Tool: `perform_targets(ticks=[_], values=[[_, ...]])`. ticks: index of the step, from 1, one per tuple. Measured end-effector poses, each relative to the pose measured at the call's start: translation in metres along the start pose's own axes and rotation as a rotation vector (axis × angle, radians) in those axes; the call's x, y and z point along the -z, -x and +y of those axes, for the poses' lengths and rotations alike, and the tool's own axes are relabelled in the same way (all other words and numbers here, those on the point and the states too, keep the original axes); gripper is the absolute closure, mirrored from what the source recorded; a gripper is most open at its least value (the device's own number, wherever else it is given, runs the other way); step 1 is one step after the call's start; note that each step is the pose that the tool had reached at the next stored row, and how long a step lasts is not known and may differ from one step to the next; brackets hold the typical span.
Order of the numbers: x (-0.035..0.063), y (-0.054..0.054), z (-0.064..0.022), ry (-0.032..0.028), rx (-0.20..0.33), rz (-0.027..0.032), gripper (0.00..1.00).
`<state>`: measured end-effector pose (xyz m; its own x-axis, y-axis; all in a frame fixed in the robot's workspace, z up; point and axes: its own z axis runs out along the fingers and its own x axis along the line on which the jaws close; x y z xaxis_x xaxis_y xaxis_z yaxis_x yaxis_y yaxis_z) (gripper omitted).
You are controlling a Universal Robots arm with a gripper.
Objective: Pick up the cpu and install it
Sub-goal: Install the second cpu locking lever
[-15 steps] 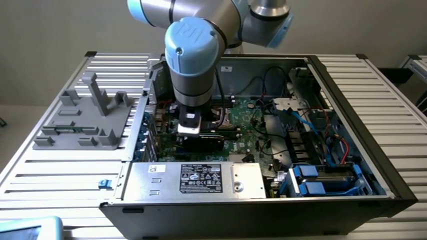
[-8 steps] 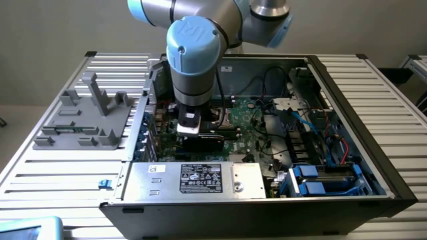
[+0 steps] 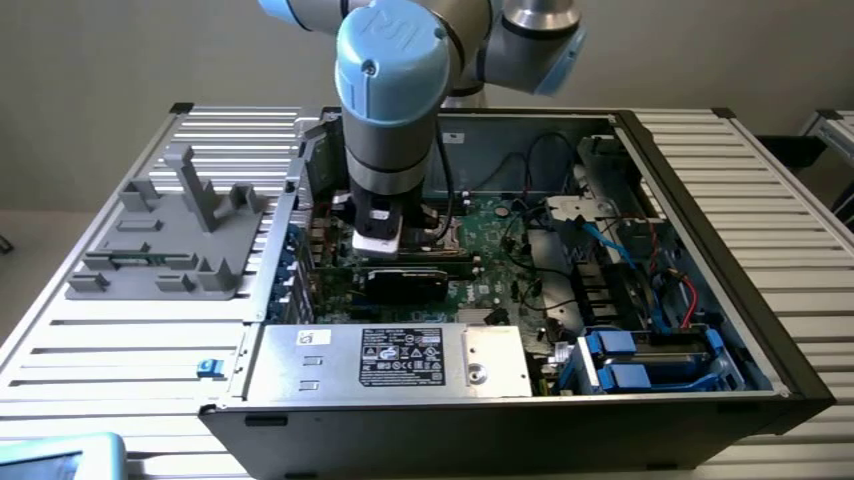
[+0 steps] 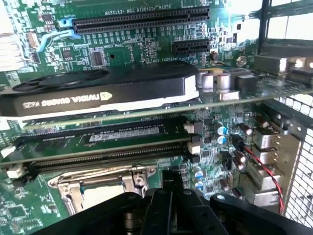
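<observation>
I have the gripper (image 4: 171,196) down inside the computer case (image 3: 694,300), jaws fully closed just above the socket (image 4: 100,188). They do not hold the cpu. Seating it would demand square alignment over the socket frame.

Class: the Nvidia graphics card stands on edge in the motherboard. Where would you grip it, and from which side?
Probably the graphics card by its free long edge, pinched across its thin body, coming down through the case opening. It stands on edge on the motherboard with a memory stick close beside, hemming in one of its broad faces.
</observation>
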<state>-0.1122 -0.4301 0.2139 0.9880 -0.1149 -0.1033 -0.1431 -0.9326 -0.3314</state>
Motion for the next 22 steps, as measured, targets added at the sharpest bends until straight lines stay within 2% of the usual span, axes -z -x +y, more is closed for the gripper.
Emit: perform_targets(ticks=[10,14,15,17,18,21,22], values=[[0.0398,-0.007,-0.0155,0.0030,-0.001,-0.0011,0.89],[0.0536,-0.009,-0.0218,0.0117,-0.001,0.0001,0.89],[0.0551,-0.009,-0.0236,0.0166,-0.002,0.0010,0.89],[0.0556,-0.008,-0.0279,0.0355,-0.002,0.0052,0.89],[0.0553,-0.008,-0.0298,0.0476,-0.003,0.0078,0.89],[0.0542,-0.007,-0.0353,0.0899,-0.004,0.0162,0.89],[0.0538,-0.007,-0.0372,0.1022,-0.005,0.0190,0.89]])
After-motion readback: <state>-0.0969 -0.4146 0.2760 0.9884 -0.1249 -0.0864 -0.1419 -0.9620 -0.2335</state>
